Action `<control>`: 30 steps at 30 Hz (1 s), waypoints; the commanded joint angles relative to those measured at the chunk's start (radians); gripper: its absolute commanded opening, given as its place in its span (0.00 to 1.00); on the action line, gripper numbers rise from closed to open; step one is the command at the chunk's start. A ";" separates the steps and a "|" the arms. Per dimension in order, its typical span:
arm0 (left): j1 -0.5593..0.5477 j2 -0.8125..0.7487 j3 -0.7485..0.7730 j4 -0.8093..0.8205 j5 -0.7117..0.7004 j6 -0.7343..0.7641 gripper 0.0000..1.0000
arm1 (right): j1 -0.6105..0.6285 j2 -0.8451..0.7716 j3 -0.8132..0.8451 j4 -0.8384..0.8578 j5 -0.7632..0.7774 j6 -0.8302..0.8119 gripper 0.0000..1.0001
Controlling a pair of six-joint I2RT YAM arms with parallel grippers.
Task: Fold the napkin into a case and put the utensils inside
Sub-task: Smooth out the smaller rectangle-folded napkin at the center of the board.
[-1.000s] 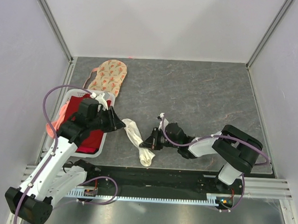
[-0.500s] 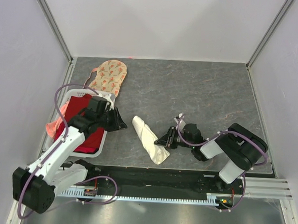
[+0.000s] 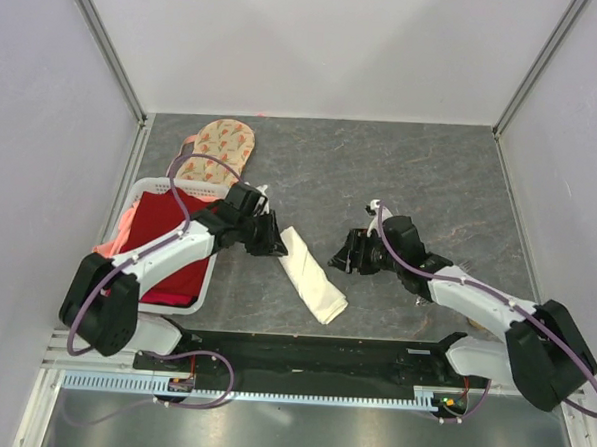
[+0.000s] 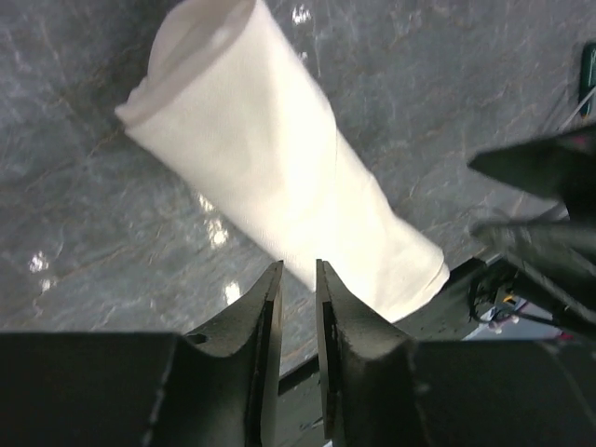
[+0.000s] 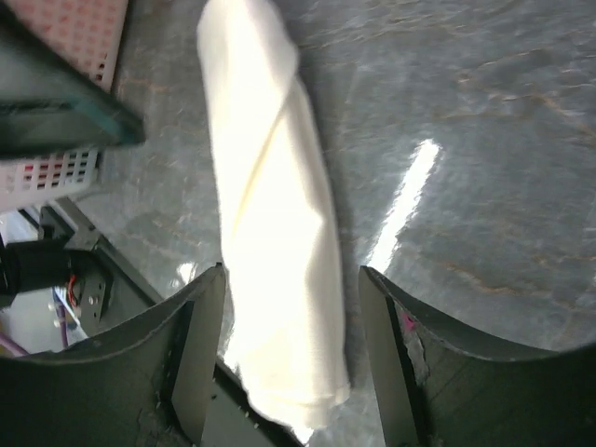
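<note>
Here, napkin (image 3: 313, 275): cream-white cloth, soft and matte, folded into a narrow layered strip — one end rounded, the other squared off with stacked edges showing.
Where it lies: flat on the table (image 3: 431, 180), slanting from upper left to lower right in the overhead view, its lower end near the front edge.
Table surface: dark grey slab with pale stone-like veining, glossy enough to throw back streaks of light.
Left arm (image 3: 166, 260): reaches from the front-left corner across the basket (image 3: 203, 295), stretched low toward the strip's upper end.
Left gripper (image 3: 275, 248): black fingers drawn close with only a slim slit between them, gripping nothing. The tips hover over the napkin's upper end — clear of it, not touching.
Right arm (image 3: 475, 298): extends leftward from the front-right corner, forearm low over the table, wrist turned toward the cloth.
Right gripper (image 3: 342, 258): jaws spread wide and released, holding nothing. In its wrist view the strip shows in the gap between the two curved black fingers.
Basket make: white plastic, perforated walls, rectangular, at the table's left edge.
Red cloth (image 3: 162, 241): lies crumpled inside the basket.
Peach floral cloth (image 3: 220, 149): lies at the basket's far rim, printed with small reddish motifs, rounded at its far end.
</note>
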 commanded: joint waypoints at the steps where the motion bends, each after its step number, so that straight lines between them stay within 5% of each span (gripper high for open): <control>1: 0.001 0.078 0.089 0.137 0.021 -0.048 0.26 | 0.133 -0.068 0.058 -0.247 0.115 -0.042 0.65; 8: 0.000 0.302 0.164 0.176 0.004 -0.041 0.25 | 0.273 -0.119 -0.086 -0.056 0.122 0.136 0.41; 15: 0.006 0.444 0.212 0.156 -0.061 0.014 0.23 | 0.273 -0.066 -0.175 -0.112 0.270 0.119 0.36; 24: 0.003 0.273 0.246 0.076 -0.061 0.037 0.27 | 0.322 -0.111 0.029 -0.311 0.267 0.095 0.40; 30: 0.003 0.106 0.136 0.068 -0.016 0.018 0.29 | 0.424 -0.078 -0.017 -0.174 0.220 0.208 0.42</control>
